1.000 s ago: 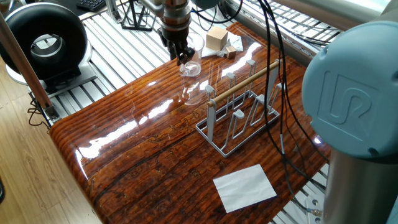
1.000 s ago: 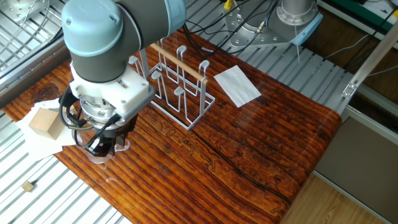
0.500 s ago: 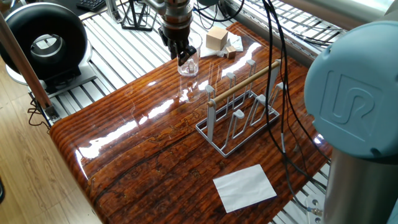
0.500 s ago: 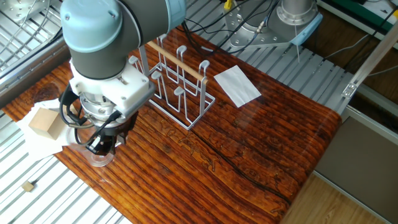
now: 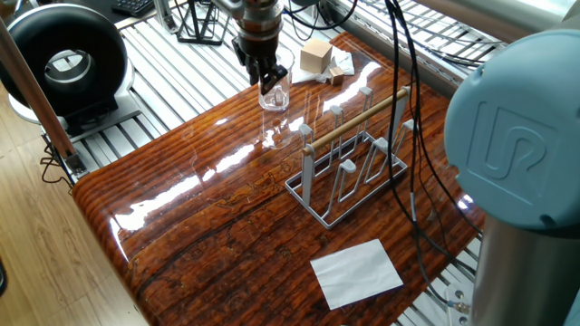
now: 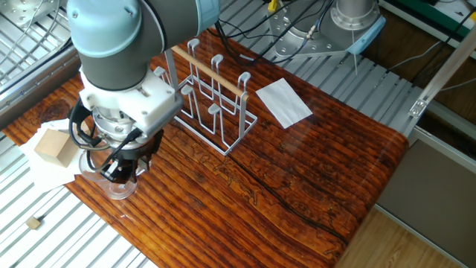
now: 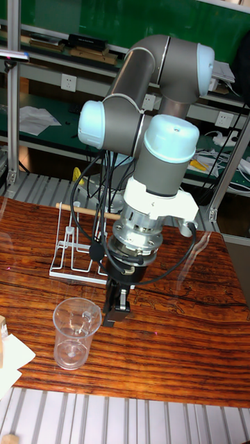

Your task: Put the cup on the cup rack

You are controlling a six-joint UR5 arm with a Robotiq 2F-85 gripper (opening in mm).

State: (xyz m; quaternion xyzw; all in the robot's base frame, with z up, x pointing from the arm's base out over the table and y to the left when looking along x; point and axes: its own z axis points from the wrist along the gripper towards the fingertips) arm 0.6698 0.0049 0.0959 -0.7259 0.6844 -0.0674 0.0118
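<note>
The cup stood upright near the bench edge, well apart from the cup rack. The tool hung at its rim, fingers narrow; whether they gripped glass was unclear.

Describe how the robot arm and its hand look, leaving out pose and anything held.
The arm is built of grey metal tubes with rounded pale blue caps on its joints; one cap bears an embossed UR logo. A white wrist block sits above a ringed silver-and-black flange. Black cables loop around the wrist. The hand is small, black and two-fingered.
</note>
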